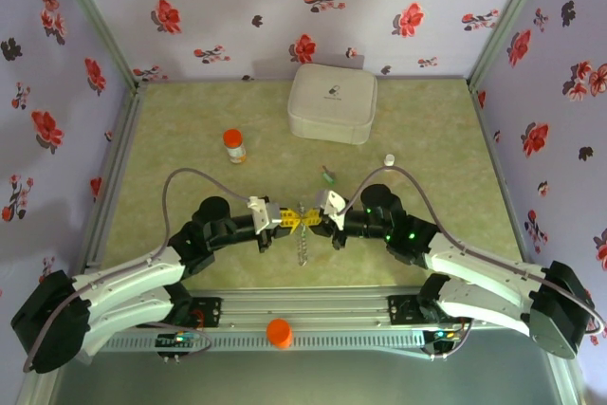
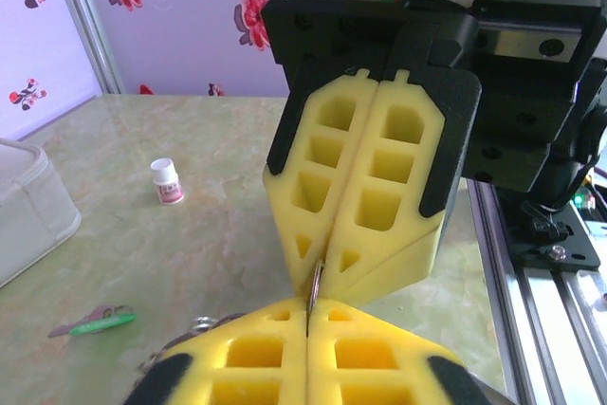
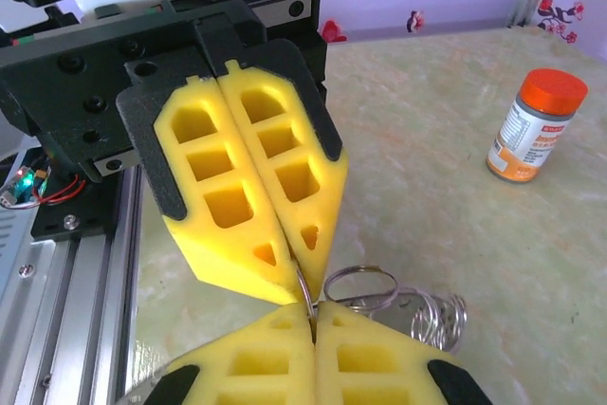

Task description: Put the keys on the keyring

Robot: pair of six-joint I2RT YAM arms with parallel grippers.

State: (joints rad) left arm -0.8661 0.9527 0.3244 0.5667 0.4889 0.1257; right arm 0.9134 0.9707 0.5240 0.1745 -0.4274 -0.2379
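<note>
My left gripper (image 1: 292,220) and right gripper (image 1: 311,219) meet tip to tip at the table's middle, both shut on the same thin metal ring (image 2: 316,284) of the keyring. The rest of the keyring (image 1: 302,248) hangs below them toward the near edge. In the right wrist view its silvery loops and coil (image 3: 408,301) hang in the air beside my shut right gripper (image 3: 313,320). In the left wrist view my left gripper (image 2: 310,315) is shut. One green-headed key (image 1: 328,177) lies loose on the table beyond the grippers, also visible as the key (image 2: 100,322). A second key is not discernible.
An orange-capped bottle (image 1: 234,146) stands at the back left, a white zipped case (image 1: 332,101) at the back centre, and a small white vial (image 1: 388,159) at the right. An orange round knob (image 1: 279,332) sits on the near metal rail (image 1: 313,315). Floral walls enclose the table.
</note>
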